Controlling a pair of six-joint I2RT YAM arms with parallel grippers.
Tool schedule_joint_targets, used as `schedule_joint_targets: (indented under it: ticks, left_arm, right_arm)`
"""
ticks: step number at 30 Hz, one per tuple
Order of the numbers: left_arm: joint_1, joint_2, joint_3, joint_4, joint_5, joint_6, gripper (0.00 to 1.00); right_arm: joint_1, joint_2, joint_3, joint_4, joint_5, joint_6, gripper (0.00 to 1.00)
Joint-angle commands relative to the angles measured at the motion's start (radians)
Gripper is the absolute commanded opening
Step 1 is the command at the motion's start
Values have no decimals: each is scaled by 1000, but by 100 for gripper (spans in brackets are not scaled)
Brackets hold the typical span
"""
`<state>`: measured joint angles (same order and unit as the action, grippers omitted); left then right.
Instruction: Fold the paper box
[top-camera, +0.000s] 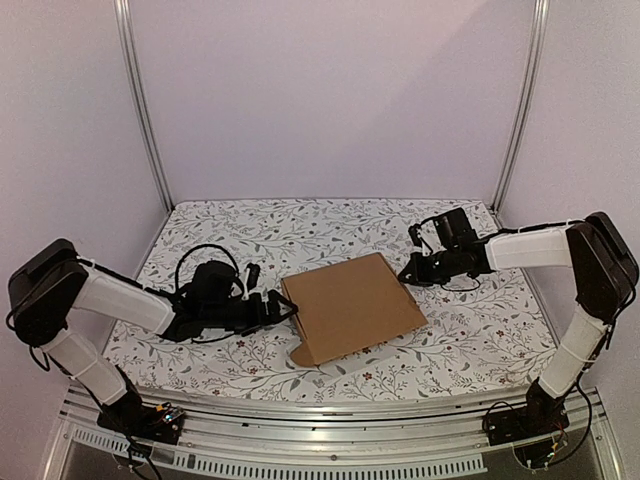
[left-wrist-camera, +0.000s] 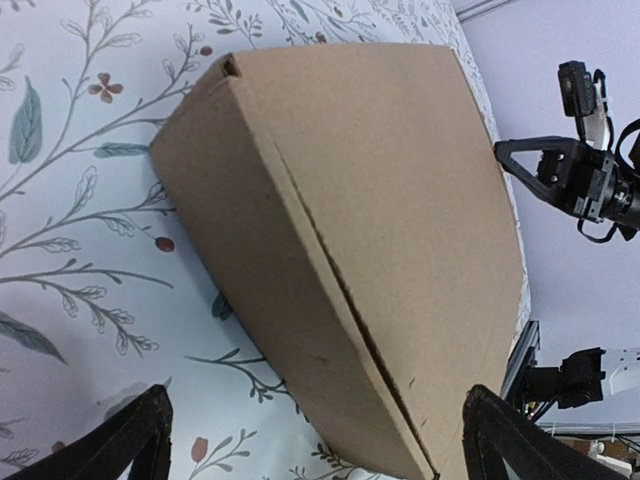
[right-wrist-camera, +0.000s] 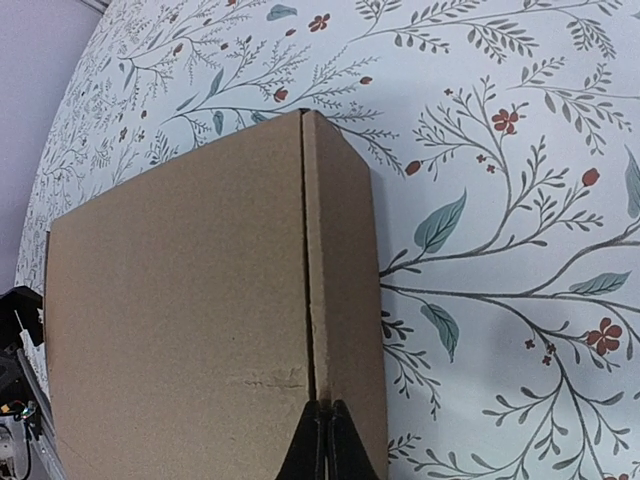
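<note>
**A:** How do the jaws stand?

**B:** The left gripper (left-wrist-camera: 318, 398) has its jaws spread wide and holds nothing. The left wall of the paper box (top-camera: 350, 305) reaches into the gap between the two fingers (left-wrist-camera: 130, 440). I cannot tell whether either finger touches it. The right gripper (right-wrist-camera: 322, 428) has its jaws pressed together with nothing visible between them. Its tip sits at the crease where the top panel meets the right wall.

**A:** And the box on the tabletop (top-camera: 230, 225)?

**B:** It lies about the middle, a little toward the near edge and turned askew to the edges.

**A:** How far along is it?

**B:** Nearly done, I judge. The walls are up and the lid lies flat, so it makes a shallow closed box. A small tab (top-camera: 300, 352) pokes out toward the near-left corner, and a seam gapes along the left wall. Both probably want tucking.
</note>
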<state>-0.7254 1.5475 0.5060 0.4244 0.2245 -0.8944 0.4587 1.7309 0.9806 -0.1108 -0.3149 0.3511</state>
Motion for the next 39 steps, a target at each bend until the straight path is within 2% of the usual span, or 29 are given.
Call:
schedule_joint_targets:
  ticks: [1, 18, 39]
  left_arm:
    - [23, 40, -9, 132, 60, -48, 100]
    - [39, 134, 58, 77, 63, -92, 99]
    - [87, 353, 133, 367, 221, -264, 99]
  right_arm:
    - [-2, 6, -48, -32, 9, -6, 0]
    - [-2, -18, -98, -52, 87, -36, 0]
    - [-48, -8, -123, -73, 86, -47, 0]
